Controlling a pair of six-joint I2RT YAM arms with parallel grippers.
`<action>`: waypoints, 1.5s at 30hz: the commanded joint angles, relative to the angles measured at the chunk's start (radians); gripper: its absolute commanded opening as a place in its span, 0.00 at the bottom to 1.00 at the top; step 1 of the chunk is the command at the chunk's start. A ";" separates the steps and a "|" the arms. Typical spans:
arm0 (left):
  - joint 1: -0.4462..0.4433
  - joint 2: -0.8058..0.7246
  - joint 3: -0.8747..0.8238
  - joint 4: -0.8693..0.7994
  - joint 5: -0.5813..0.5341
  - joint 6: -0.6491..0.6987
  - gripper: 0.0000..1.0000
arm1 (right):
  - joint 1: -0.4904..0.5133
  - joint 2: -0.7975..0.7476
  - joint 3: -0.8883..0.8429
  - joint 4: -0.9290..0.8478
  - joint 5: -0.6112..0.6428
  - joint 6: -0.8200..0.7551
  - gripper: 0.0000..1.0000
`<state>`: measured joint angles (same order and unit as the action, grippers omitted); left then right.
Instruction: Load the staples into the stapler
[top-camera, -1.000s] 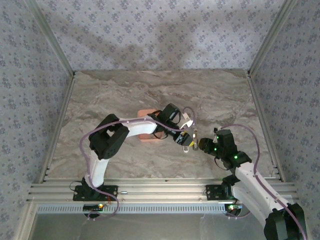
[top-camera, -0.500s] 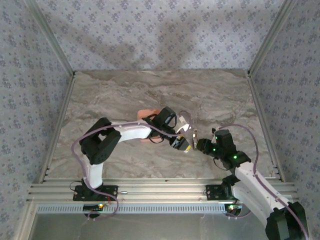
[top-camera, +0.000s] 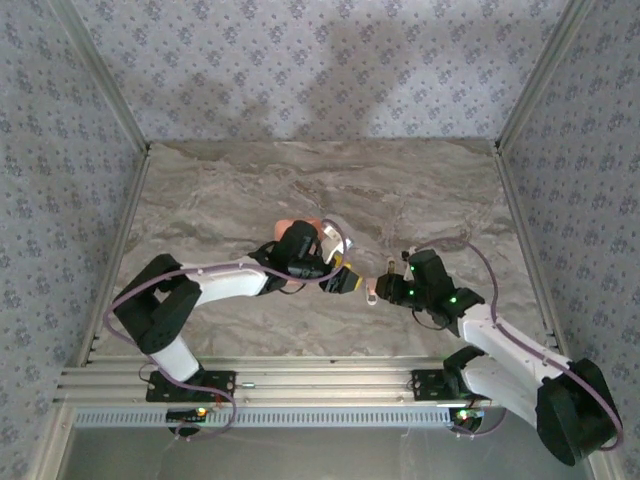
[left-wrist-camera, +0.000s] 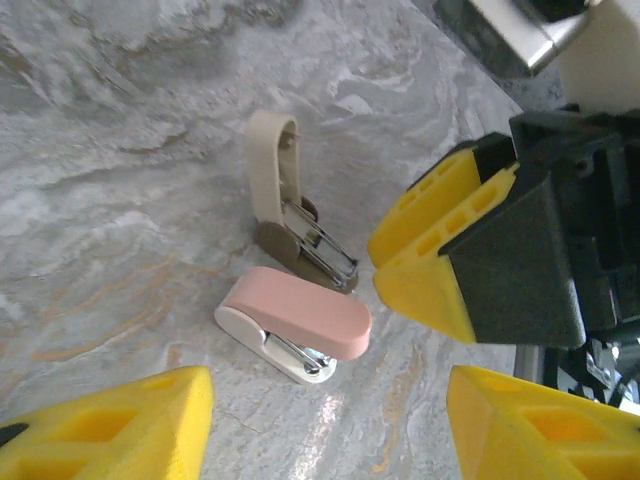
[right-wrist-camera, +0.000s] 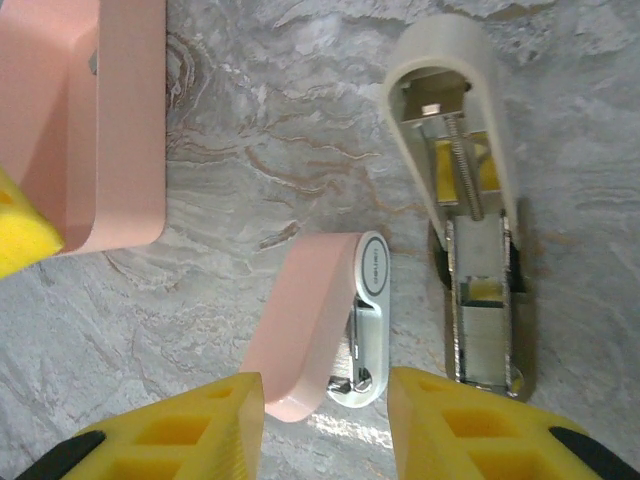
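Observation:
The stapler (left-wrist-camera: 295, 325), pale pink over a white base, lies closed on its side on the marble table (left-wrist-camera: 120, 230); it also shows as the stapler (right-wrist-camera: 320, 330) (top-camera: 372, 296). My left gripper (left-wrist-camera: 325, 440) (top-camera: 345, 283) is open just short of it, with nothing between its fingers. From the other side my right gripper (right-wrist-camera: 325, 430) (top-camera: 385, 290) hovers open, its fingertips (left-wrist-camera: 440, 250) on either side of the stapler's near end and not closed on it. The staples are out of view.
A second, cream stapler (right-wrist-camera: 465, 200) (left-wrist-camera: 285, 200) stands opened right behind the pink one, its metal channel and spring rod bare. The salmon-orange tray (right-wrist-camera: 110, 120) (top-camera: 285, 225) lies to the left, partly under my left arm. Patterned walls ring the table.
My left arm has swung up and to the left, drawing its gripper back a little. My right gripper has slid left, closer to the pink stapler.

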<state>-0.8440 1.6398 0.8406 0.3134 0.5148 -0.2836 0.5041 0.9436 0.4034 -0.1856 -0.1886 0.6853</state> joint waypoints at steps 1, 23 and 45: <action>0.003 -0.040 -0.039 0.073 -0.057 -0.019 0.63 | 0.017 0.036 0.043 0.035 0.014 0.008 0.38; 0.004 -0.047 -0.053 0.068 -0.067 -0.003 0.64 | 0.047 0.111 -0.006 0.003 0.025 0.019 0.25; 0.003 -0.047 -0.051 0.053 -0.070 0.007 0.63 | 0.054 0.158 -0.041 -0.027 0.021 0.036 0.23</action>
<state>-0.8440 1.6173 0.7898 0.3599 0.4515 -0.2974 0.5526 1.0725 0.3954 -0.1253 -0.1867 0.7078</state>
